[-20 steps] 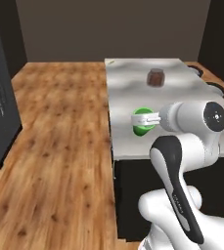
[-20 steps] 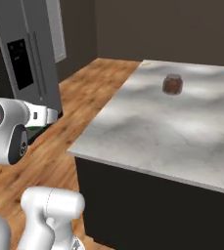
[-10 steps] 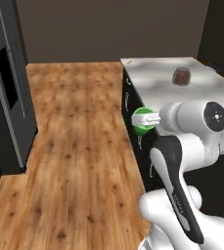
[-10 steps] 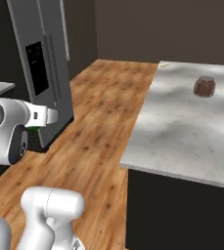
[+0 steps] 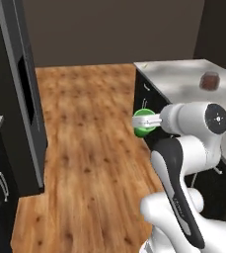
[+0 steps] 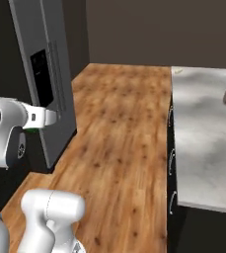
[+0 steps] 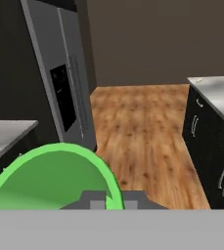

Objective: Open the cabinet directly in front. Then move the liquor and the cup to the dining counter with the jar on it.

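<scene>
My hand (image 5: 151, 120) is clamped on the cup (image 5: 143, 122). I'd carry it level to the surface (image 5: 183, 74) — setting it near the jar (image 5: 210, 80).

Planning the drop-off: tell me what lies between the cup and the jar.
In the left base view, the robot's white wrist and bare marble counter separate cup from jar.

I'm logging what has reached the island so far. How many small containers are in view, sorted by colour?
Green: 1, the cup, held in the shut gripper over the floor.
Brown: 1, the jar, standing on the dining counter.
Total: 2.
</scene>
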Motion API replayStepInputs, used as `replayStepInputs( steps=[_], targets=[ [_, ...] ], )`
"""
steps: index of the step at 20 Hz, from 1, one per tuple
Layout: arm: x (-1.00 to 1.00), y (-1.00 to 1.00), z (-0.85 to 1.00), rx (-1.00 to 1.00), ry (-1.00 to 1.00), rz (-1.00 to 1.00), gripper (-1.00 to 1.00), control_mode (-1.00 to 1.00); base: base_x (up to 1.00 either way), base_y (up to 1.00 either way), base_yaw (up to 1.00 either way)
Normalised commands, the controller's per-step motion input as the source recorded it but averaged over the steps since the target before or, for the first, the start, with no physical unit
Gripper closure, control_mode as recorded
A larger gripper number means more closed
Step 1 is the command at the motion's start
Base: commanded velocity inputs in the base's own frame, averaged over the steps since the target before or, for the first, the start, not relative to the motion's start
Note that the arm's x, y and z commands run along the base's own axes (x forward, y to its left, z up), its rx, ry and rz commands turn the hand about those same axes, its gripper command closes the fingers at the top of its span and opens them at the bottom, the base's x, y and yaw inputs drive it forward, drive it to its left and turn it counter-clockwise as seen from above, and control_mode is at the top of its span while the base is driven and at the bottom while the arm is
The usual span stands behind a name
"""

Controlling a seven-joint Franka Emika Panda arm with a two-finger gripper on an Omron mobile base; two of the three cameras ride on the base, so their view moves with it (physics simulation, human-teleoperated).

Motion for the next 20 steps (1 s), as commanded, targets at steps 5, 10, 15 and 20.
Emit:
replayStepInputs(
  steps=[5,10,15,20],
  targets=[
    [0.0,0.0,0.0,0.0,0.0,0.0,1.0,1.0,1.0,0.32,-0.27],
    [0.0,0.0,0.0,0.0,0.0,0.0,1.0,1.0,1.0,0.02,-0.08],
    [0.0,0.0,0.0,0.0,0.0,0.0,1.0,1.0,1.0,0.16,-0.03],
    [0.0,0.0,0.0,0.0,0.0,0.0,1.0,1.0,1.0,0.18,-0.02]
  ],
)
